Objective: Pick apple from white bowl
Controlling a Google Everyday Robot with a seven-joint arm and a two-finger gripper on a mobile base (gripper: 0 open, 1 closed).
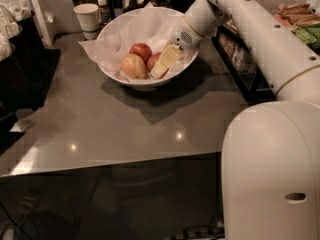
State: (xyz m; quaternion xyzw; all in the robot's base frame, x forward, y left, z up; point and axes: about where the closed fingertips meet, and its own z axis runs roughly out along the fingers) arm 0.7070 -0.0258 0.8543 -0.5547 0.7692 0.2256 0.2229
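Observation:
The white bowl (117,34), lined with crumpled white paper, stands at the back of the grey table. It holds three apples. A dull red apple (153,60) lies at the right, a second red apple (141,50) behind it, and a paler yellow-and-pink apple (132,67) at the front left. My gripper (164,62) reaches down into the bowl from the right. Its pale yellow tip lies against the right side of the dull red apple and hides part of it.
A paper cup (88,17) and a small bottle (103,10) stand behind the bowl at the left. A dark rack (20,64) lines the left edge. Shelves of packaged snacks (235,49) stand at the right. My white arm and base (270,164) fill the right foreground.

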